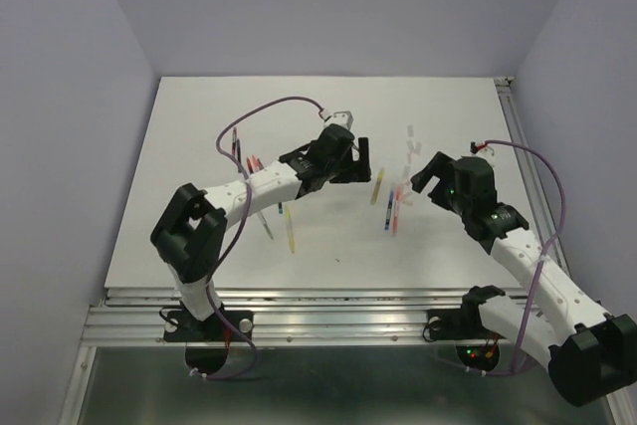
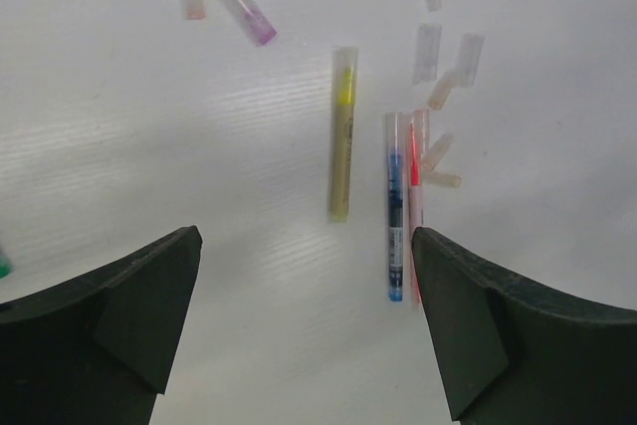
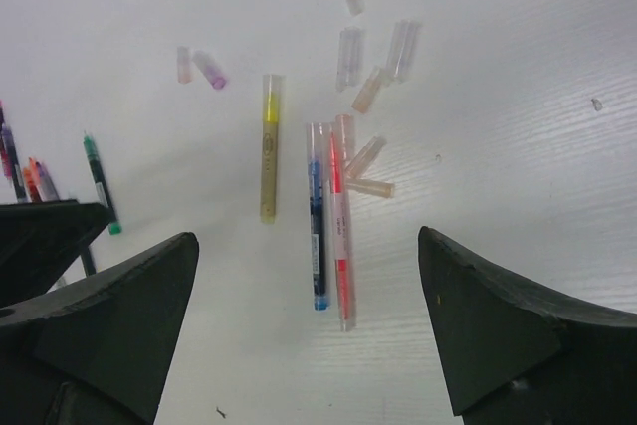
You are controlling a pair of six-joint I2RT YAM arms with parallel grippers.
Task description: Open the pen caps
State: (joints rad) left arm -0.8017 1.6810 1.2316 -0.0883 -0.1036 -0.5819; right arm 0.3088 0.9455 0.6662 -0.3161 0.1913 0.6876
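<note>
Between the two arms, on the white counter (image 1: 199, 246), three pens lie nearly parallel: a yellow pen (image 2: 341, 136) on its own, and to its right a blue pen (image 2: 396, 211) touching a red pen (image 2: 415, 171). Each has a pale translucent far end; whether that is a cap still fitted cannot be told. Loose pen caps (image 2: 428, 52), clear and pinkish, lie scattered just beyond and right of the red pen, with two more, one purple-tinted, off to the left. The left fingers (image 2: 129, 316) are spread wide above the pens, holding nothing. The right fingers (image 3: 498, 325) also stand wide apart and empty. A green pen (image 3: 102, 186) lies well apart on the left side.
</note>
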